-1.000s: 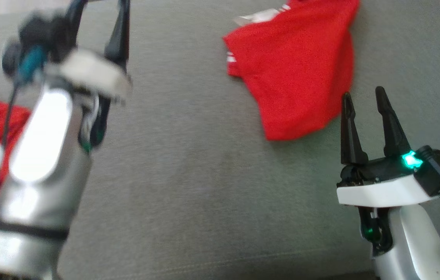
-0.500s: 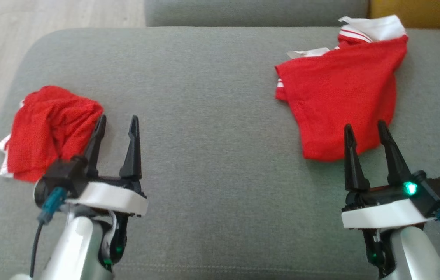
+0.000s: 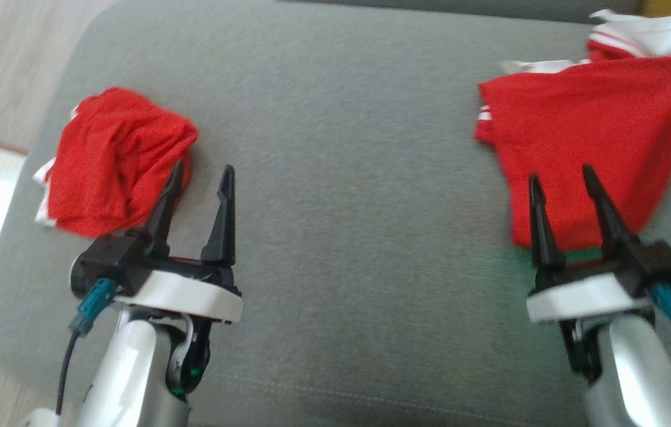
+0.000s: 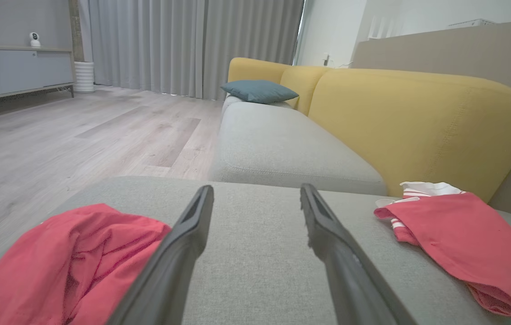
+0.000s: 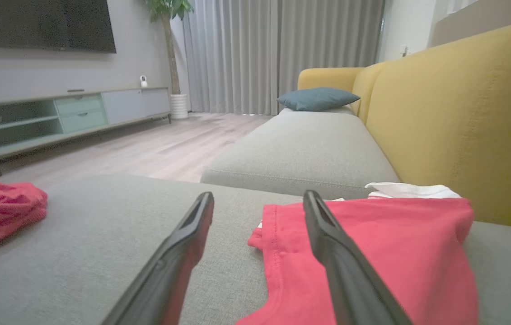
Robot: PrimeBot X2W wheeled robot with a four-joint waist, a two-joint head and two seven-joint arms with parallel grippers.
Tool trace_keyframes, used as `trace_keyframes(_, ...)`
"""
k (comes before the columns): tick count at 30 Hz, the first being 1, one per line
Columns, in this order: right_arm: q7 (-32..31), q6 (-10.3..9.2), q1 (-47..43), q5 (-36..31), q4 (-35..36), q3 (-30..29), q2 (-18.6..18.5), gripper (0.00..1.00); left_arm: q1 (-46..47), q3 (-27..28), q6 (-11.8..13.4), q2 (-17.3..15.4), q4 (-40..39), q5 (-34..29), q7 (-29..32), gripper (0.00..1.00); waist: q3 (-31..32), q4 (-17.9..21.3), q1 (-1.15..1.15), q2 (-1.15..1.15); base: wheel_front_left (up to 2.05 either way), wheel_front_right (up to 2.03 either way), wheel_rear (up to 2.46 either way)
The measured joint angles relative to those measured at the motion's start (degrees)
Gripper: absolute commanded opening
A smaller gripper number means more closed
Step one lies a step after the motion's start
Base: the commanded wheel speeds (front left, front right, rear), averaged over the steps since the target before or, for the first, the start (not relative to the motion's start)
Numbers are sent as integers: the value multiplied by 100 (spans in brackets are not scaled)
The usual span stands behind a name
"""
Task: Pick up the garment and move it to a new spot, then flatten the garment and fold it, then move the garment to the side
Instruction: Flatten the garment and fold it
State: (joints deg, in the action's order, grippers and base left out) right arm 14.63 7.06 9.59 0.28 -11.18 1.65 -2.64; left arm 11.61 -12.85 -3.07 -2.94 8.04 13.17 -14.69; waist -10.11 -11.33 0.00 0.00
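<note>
A grey sofa seat [image 3: 335, 118] is backed by a mustard-yellow backrest [image 4: 409, 117], and a blue-grey pillow [image 4: 259, 90] is laid at its far end. Pale wood-look flooring [image 4: 56, 140] is spread alongside. The far wall is covered by grey curtains [image 5: 278, 54]. A television [image 5: 43, 25] is mounted above a low cabinet [image 5: 65, 113], and a potted plant [image 5: 165, 9] is set beside it.

There are two red garments, a crumpled garment [image 3: 115, 160] and a white-trimmed garment [image 3: 590, 148]. There are two grippers, the left gripper [image 3: 203, 168] and the right gripper [image 3: 559, 172], with four dark fingers in all. There are two grey seat cushions, the near seat cushion [image 3: 341, 118] and the far seat cushion [image 5: 300, 149]. There is one teal pillow [image 5: 317, 98], one television [image 5: 43, 25], one potted plant [image 5: 167, 9], one low cabinet [image 5: 70, 113] and one small white camera [image 5: 143, 81].
</note>
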Motion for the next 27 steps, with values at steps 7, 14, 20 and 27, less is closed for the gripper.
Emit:
trace_keyframes(7,-267,0,1278,-994,-1278,-548,-8,100,96,-223,-52,32,119,45,-1,100,-356,-521,0,0,0,0,0)
trace_keyframes(14,-404,0,2178,-1924,-2246,-1428,-13,100,325,-489,16,53,116,312,-1,100,-664,-1011,0,0,0,0,0)
trace_keyframes(20,-458,0,2715,-2601,-2681,-2302,-22,100,328,-609,105,59,116,424,0,100,-878,-1289,0,0,0,0,0)
trace_keyframes(27,-479,0,2984,-3006,-3078,-2856,-31,97,378,-687,155,68,112,481,0,100,-983,-1364,0,0,0,0,0)
